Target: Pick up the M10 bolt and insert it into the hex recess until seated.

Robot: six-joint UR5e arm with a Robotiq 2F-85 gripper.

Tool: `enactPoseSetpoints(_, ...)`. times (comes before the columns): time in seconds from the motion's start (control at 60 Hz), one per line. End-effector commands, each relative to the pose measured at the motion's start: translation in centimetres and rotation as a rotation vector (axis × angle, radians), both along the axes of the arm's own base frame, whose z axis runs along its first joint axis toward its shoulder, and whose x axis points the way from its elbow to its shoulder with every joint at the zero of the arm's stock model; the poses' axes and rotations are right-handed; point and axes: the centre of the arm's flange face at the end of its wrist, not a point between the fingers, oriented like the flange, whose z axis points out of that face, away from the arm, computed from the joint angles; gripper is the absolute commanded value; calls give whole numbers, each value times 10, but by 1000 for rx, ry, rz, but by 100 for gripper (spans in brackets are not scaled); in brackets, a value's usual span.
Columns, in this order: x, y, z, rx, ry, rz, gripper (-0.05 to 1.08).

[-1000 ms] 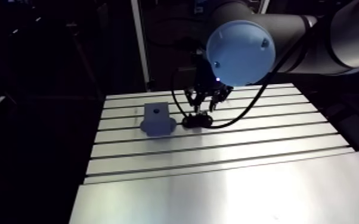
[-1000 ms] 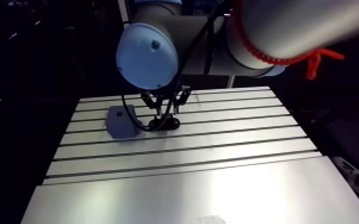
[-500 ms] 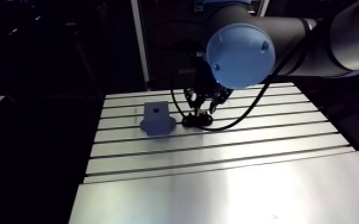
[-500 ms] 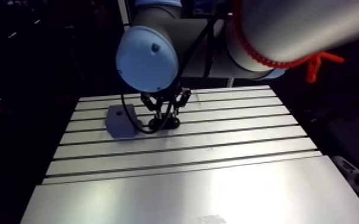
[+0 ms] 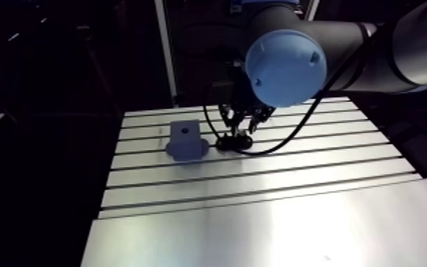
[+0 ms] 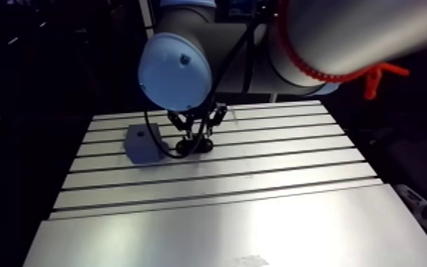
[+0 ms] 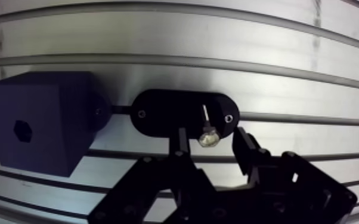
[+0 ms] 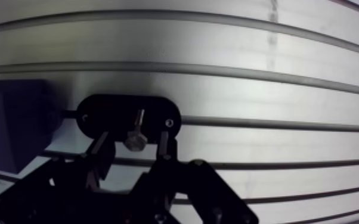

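Observation:
A small silver M10 bolt [image 7: 207, 137] stands in a black oval holder [image 7: 158, 113] on the slotted table, its head toward the wrist camera. My gripper [image 7: 211, 140] is low over the holder and open. One fingertip [image 7: 182, 138] is on each side of the bolt head, with a narrow gap showing on both sides. Beside the holder sits a dark blue block [image 7: 39, 122] with a small hex recess [image 7: 21, 129] in its face. In the arm view the block [image 5: 186, 139] stands left of the holder [image 5: 235, 143], and the gripper [image 5: 242, 129] hangs just over the holder.
The slotted aluminium table [image 5: 259, 184] runs toward the camera from the block and holder, ending in a smooth plate [image 5: 273, 234] at the front. Its left edge drops off close to the block. A black cable [image 5: 287, 138] loops over the table right of the holder.
The whole arm view has shifted very slightly. The gripper stays over the holder, and the block, holder and bolt have not moved.

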Motion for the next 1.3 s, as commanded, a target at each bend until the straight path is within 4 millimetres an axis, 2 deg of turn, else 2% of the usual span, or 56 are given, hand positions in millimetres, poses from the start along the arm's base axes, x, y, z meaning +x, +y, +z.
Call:
enactPoseSetpoints(0.017, 0, 2, -1, 0, 0, -4, 50)
enactPoseSetpoints(1.3, 2, -2, -1, 0, -3, 2, 50)
